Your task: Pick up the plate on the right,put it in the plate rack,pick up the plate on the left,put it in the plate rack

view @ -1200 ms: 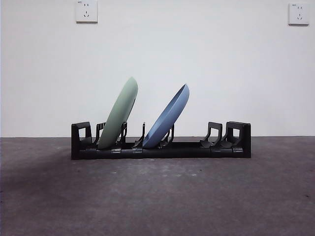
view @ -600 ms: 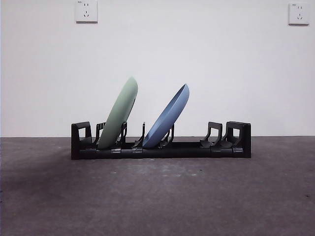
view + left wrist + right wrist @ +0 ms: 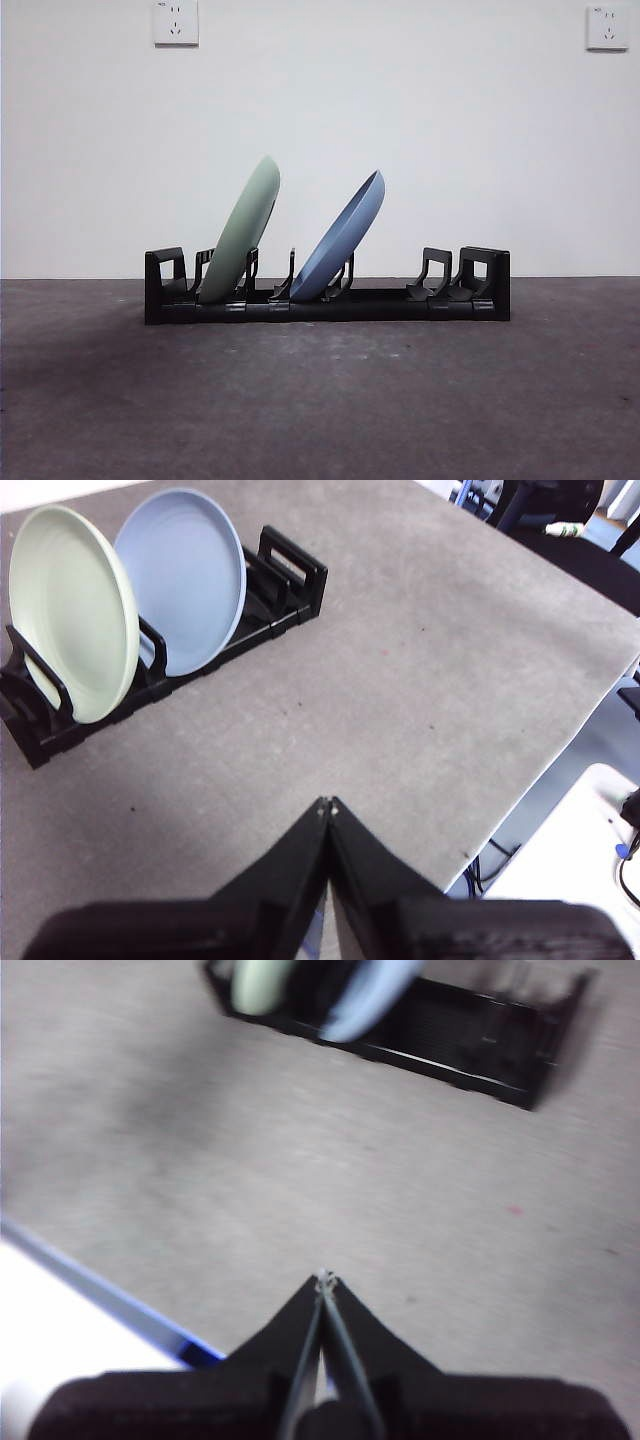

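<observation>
Wrist views show both clenched fingers (image 3: 328, 804) (image 3: 324, 1277) well apart from the plate rack (image 3: 400, 300).

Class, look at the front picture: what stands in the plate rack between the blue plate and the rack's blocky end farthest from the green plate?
Only empty prongs: in the front view, the plate rack holds nothing between the blue plate and that end.

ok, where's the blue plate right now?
The blue plate stands tilted in the plate rack, a slot to the right of the green plate in the front view, left of the rack's middle; neither gripper is near it.
</observation>
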### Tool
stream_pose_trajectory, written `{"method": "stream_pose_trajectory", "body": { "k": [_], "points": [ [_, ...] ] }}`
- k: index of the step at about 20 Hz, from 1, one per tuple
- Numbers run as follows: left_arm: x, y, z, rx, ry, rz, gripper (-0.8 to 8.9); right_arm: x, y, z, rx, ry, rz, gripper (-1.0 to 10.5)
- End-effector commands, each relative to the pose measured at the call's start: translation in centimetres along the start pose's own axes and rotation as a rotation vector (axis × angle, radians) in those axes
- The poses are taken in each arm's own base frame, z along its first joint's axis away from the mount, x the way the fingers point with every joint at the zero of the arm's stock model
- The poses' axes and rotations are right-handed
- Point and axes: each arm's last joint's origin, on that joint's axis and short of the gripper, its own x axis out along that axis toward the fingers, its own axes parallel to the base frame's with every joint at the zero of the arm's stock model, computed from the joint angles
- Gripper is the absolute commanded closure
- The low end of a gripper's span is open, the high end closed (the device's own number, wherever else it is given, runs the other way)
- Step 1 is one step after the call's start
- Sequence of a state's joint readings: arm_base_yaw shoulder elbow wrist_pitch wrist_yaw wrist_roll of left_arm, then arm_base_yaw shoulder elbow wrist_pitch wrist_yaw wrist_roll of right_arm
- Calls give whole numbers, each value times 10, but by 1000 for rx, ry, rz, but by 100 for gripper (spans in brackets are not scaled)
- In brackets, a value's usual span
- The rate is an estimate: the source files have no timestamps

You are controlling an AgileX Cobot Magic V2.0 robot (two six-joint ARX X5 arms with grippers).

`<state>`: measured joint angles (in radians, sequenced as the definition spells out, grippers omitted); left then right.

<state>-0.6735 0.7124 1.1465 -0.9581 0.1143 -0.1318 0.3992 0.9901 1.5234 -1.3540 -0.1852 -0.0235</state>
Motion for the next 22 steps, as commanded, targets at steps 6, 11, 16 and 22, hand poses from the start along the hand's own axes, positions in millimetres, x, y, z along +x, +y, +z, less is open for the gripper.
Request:
{"method": "stream_pose_trajectory", "body": {
  "k": [6,11,16,22],
  "points": [
    [13,1,4,0,34,4,818,25,-8,10,8,113,-108,945],
    [13,4,15,67,-80,120,817,44,-12,18,14,174,-122,945],
    [-1,16,30,314,-337,278,817,58,-15,23,20,219,-120,945],
    [19,55,-35,326,-518,409,817,64,-17,26,20,226,-128,945]
  ]
}}
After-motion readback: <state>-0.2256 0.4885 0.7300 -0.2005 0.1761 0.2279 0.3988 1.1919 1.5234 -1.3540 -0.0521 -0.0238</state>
